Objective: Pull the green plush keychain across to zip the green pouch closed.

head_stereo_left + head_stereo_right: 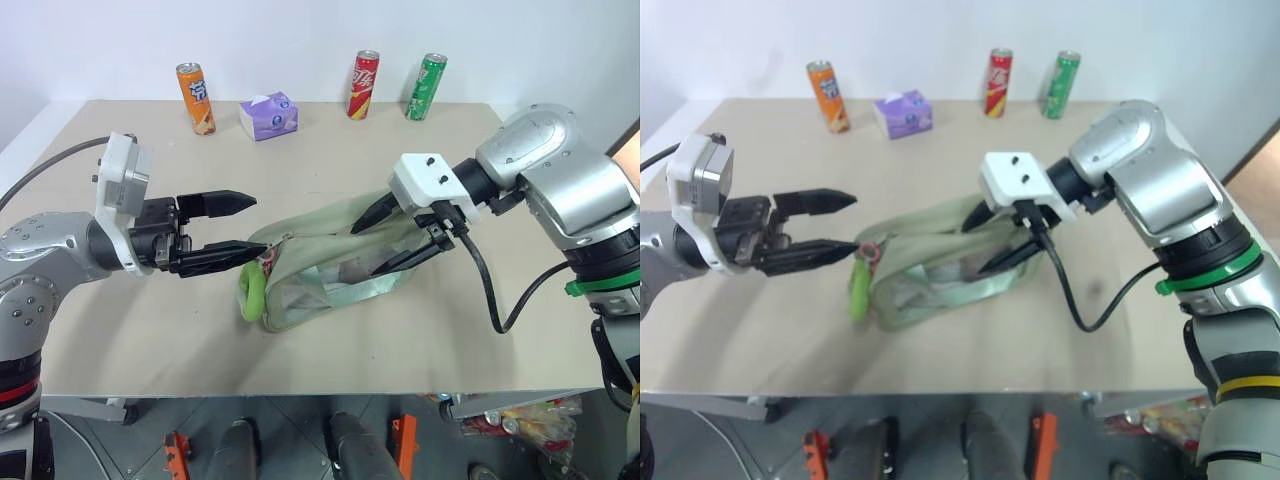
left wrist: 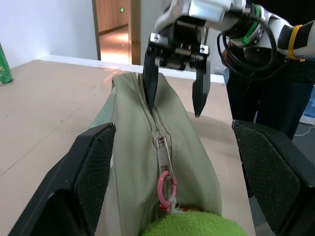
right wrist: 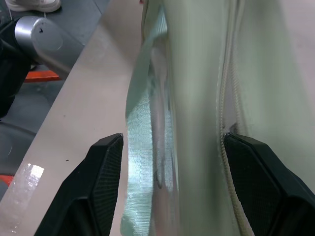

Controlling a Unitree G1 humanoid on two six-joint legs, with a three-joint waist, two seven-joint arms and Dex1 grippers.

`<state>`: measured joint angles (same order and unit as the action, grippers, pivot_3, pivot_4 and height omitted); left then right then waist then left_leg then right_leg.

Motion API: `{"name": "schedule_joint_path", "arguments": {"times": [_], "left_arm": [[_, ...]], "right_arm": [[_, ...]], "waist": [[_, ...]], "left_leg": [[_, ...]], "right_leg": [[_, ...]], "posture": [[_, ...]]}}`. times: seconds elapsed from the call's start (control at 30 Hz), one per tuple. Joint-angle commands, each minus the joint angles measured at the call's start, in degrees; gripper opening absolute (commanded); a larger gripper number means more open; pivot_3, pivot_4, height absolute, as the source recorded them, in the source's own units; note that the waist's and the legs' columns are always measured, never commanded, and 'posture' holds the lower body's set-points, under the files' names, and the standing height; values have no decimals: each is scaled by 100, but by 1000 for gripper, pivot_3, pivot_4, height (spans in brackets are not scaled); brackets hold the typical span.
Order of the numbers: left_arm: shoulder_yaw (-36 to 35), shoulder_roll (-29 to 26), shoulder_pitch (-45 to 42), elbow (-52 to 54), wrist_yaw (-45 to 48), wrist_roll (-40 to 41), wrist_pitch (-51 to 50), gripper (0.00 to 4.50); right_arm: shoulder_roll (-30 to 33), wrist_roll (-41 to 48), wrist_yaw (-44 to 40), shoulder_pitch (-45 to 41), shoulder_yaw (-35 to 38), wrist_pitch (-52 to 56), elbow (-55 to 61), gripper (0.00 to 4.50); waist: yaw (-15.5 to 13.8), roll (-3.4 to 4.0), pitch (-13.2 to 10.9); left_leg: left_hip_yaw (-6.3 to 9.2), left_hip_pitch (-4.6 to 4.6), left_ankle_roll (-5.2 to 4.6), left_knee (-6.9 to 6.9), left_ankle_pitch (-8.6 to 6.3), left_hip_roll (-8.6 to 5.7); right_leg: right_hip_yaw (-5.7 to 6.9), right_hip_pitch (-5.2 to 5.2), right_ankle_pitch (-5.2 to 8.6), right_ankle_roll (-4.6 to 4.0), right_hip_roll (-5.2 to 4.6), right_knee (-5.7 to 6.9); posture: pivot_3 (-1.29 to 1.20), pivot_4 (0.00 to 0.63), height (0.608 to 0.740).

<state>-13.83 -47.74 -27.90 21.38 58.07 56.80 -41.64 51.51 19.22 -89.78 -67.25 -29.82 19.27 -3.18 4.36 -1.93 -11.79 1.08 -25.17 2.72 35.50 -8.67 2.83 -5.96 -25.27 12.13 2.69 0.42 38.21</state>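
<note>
The pale green pouch (image 1: 330, 262) lies along the middle of the table, its zipper (image 2: 153, 129) on top. At its left end the lime green plush keychain (image 1: 251, 291) hangs from a pink clasp (image 2: 166, 189) on the zipper pull. My left gripper (image 1: 255, 222) is open and level, its fingers (image 2: 93, 169) on either side of that end without touching it. My right gripper (image 1: 375, 246) is open and tilted down over the pouch's right end. The fabric and the webbing strap (image 3: 142, 123) lie between its fingers (image 3: 101, 184).
Along the far edge of the beige table (image 1: 120, 330) stand an orange can (image 1: 196, 98), a purple tissue box (image 1: 269, 115), a red can (image 1: 363, 85) and a green can (image 1: 426, 87). The table's front edge runs close below the pouch.
</note>
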Motion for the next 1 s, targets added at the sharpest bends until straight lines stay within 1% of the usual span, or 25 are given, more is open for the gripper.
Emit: {"name": "schedule_joint_path", "arguments": {"times": [0.03, 0.07, 0.13, 0.17, 0.2, 0.23, 0.47, 0.57, 0.63, 0.77, 0.87, 1.0], "left_arm": [[-175, -50, 12, 195, -75, 107, -4, 3938], [-186, -55, 18, 197, -89, 114, -5, 3938], [-215, -56, 37, 210, -133, 132, -9, 3938], [-214, -53, 48, 212, -145, 127, -4, 3938], [-209, -50, 58, 213, -157, 121, 3, 3938], [-210, -50, 75, 225, -169, 123, 8, 3938], [-207, -40, 115, 201, -204, 118, 44, 3938], [-238, -54, 105, 123, -188, 58, 96, 3938], [-339, -63, 61, 27, -202, 65, 135, 3938], [-489, -25, 7, -33, -273, 284, 61, 3938], [-454, -34, 125, 15, -270, 217, 76, 3938], [-482, -12, 135, 41, -315, 281, 65, 3938]], "right_arm": [[-62, -188, -272, -73, 153, -128, -125, 1993], [-85, -229, -272, -93, 157, -162, -189, 1554], [-118, -285, -272, -122, 163, -205, -280, 907], [-126, -301, -272, -129, 159, -229, -312, 494], [-132, -313, -272, -134, 153, -247, -336, 213], [-129, -320, -272, -133, 147, -255, -340, 75], [-193, -334, -272, -285, 144, -72, -431, 75], [-509, -7, -272, -765, 407, 818, -497, 75], [-617, -7, -272, -1062, 458, 1054, -675, 75], [-609, 41, -272, -1336, 438, 1200, -867, 75], [-524, 176, -272, -1453, 373, 1214, -900, 75], [-616, 45, -272, -1495, 325, 1105, -979, 75]], "waist": [[1, 0, 0], [1, 0, 0], [-1, 0, 0], [-1, 0, 0], [-1, 0, 0], [-1, 0, 0], [-1, 0, 0], [19, 1, -1], [31, 1, -1], [11, 1, 0], [-3, 1, -1], [-1, 1, -1]], "left_leg": [[-1, 0, 0, 0, 0, 0], [0, 1, 0, 0, 0, 0], [1, 1, 0, 1, 0, 0], [1, 1, 0, 1, 0, 0], [1, 1, 0, 1, 0, 0], [0, 1, 0, 1, 0, 0], [0, 1, 0, 1, 0, 0], [-1, 3, 0, 3, 0, 0], [-2, 2, 0, 2, 1, 3], [8, 1, 0, -1, 0, 10], [6, -2, 1, -2, 0, 9], [6, -3, 1, -2, 0, 9]], "right_leg": [[-1, 0, 0, 0, 0, 0], [0, 0, -1, 1, 0, 0], [0, 1, -1, 0, 1, 0], [1, 1, -1, 0, 1, 0], [0, 1, -1, 1, 0, 0], [0, 1, -1, 1, 0, 0], [-1, 1, -1, 1, 0, 0], [-2, 1, -4, 0, 1, 2], [-3, -4, -9, -4, 4, 3], [5, -4, -3, -15, 13, 4], [4, -3, 0, -14, 11, 3], [2, -5, 0, -13, 12, 3]], "posture": [[0, 150, 740], [0, 150, 740], [0, 150, 740], [0, 150, 740], [0, 150, 740], [0, 150, 740], [0, 150, 740], [0, 150, 740], [0, 150, 740], [0, 150, 740], [0, 150, 740], [0, 150, 740]]}}
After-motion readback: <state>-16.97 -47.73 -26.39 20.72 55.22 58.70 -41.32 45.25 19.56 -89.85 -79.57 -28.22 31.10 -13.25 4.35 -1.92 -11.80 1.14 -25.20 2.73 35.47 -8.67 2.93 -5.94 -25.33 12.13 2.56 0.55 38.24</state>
